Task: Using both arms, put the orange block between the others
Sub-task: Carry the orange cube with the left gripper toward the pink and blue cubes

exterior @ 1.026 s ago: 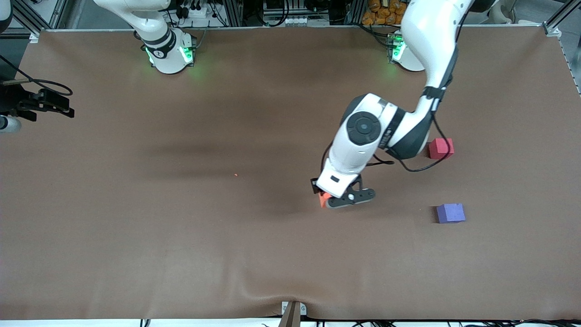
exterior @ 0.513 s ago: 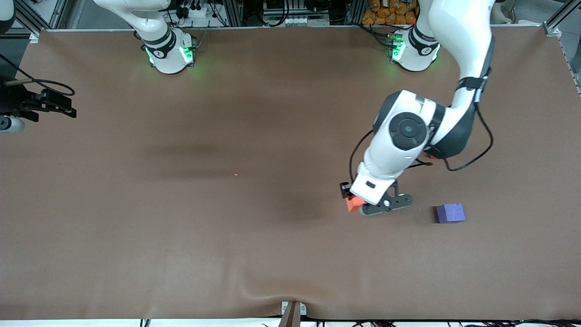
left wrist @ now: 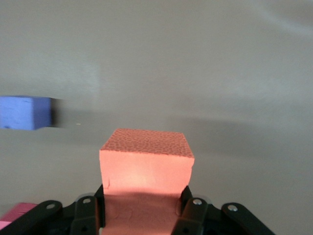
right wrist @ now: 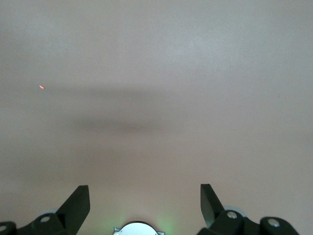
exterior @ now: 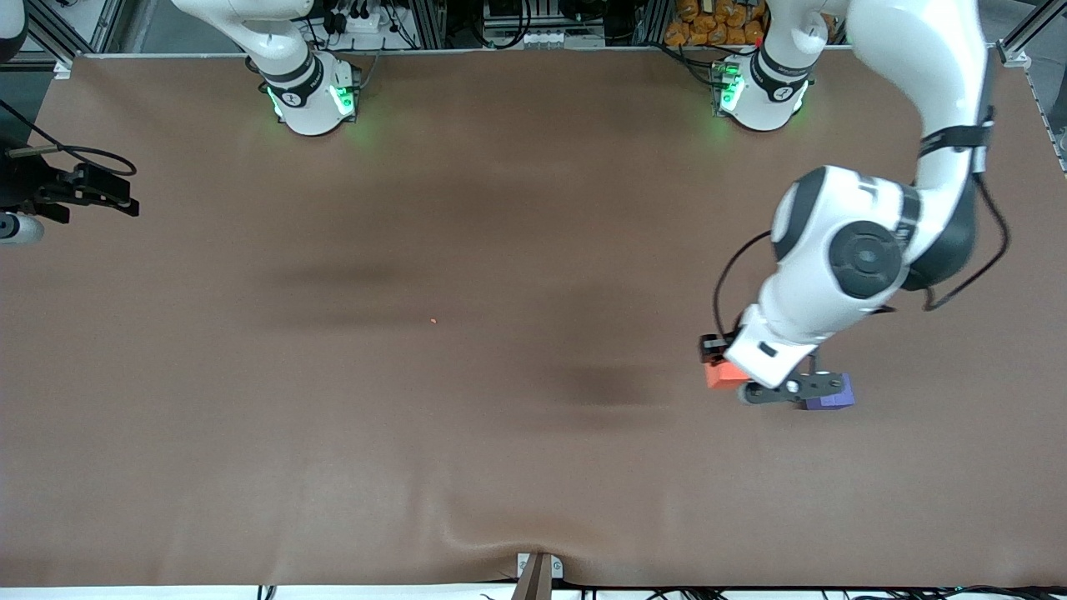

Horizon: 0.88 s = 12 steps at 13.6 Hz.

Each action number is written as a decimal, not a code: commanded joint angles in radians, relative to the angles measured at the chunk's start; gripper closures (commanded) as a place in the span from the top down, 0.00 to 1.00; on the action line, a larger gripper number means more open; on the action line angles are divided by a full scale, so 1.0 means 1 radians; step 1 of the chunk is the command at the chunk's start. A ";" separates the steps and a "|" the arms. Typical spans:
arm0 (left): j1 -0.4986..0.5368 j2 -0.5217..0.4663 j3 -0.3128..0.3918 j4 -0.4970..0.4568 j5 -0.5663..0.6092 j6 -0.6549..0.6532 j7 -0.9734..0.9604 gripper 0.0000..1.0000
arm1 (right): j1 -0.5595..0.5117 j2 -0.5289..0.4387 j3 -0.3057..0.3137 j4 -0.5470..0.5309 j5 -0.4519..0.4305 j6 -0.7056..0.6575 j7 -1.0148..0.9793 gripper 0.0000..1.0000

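My left gripper [exterior: 737, 377] is shut on the orange block [exterior: 722, 374], which it holds over the brown table close beside the purple-blue cube [exterior: 836, 395]. In the left wrist view the orange block [left wrist: 145, 164] sits between the black fingers [left wrist: 100, 203], with the purple-blue cube [left wrist: 25, 112] apart from it on the table. A corner of the pinkish-red cube [left wrist: 13, 213] shows at that view's edge; in the front view the left arm hides it. My right gripper [right wrist: 144, 189] hangs open over bare table in front of its own base and waits.
A tiny orange crumb [exterior: 433, 320] lies mid-table. My black right gripper with its cables [exterior: 83, 190] juts in at the table edge at the right arm's end. The cloth bulges into a wrinkle [exterior: 492, 533] by the front edge.
The left arm has carried the orange block toward its own end of the table, up to the purple-blue cube. It now covers the pinkish-red cube in the front view. The right arm stayed still.
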 commanded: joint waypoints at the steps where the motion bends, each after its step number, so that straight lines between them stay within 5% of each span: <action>1: 0.075 -0.044 -0.016 -0.060 0.007 -0.017 0.151 0.00 | -0.010 0.003 0.009 0.011 -0.011 -0.003 0.000 1.00; 12: 0.269 -0.044 -0.016 -0.223 0.009 0.105 0.483 0.00 | -0.005 0.003 0.009 0.009 -0.011 -0.003 0.000 1.00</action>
